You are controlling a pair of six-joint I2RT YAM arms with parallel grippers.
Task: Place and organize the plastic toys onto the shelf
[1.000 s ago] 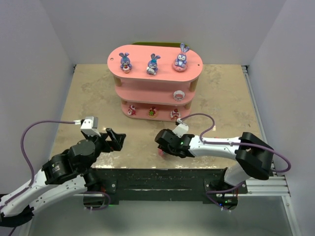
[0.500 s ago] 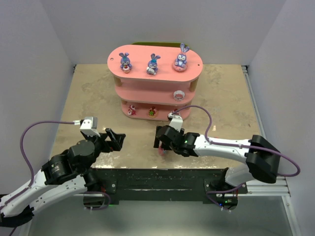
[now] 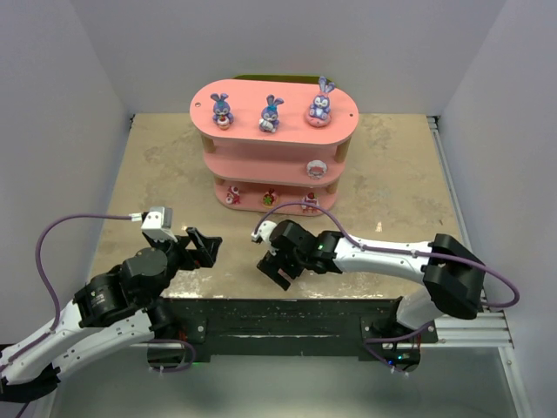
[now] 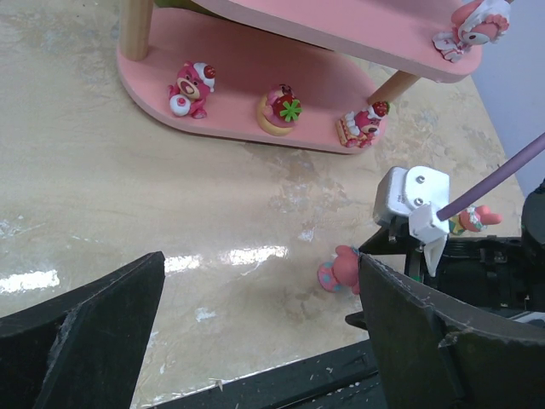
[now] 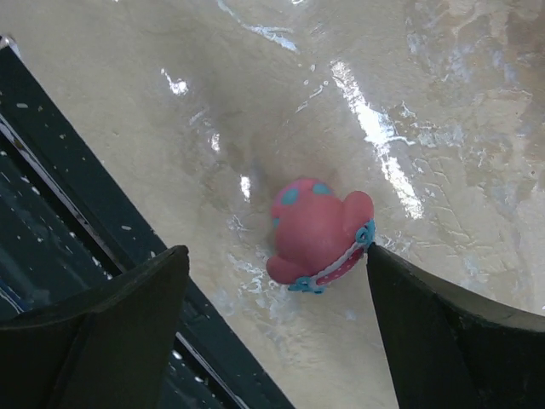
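Pink blue-spotted plastic toy (image 5: 317,232) lies loose on the beige desk (image 5: 443,102).
Right jaws have just opened wide around it; left jaws wide, empty; a regrasp seems due.

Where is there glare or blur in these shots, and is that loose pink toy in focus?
Left wrist view: white glare streaks on the table, left fingers soft at the bottom edge. Right wrist view: a bright streak beside the pink toy, which is fairly sharp; right fingers blurred. Top view: even light, no glare, soft shade between the shelf boards.
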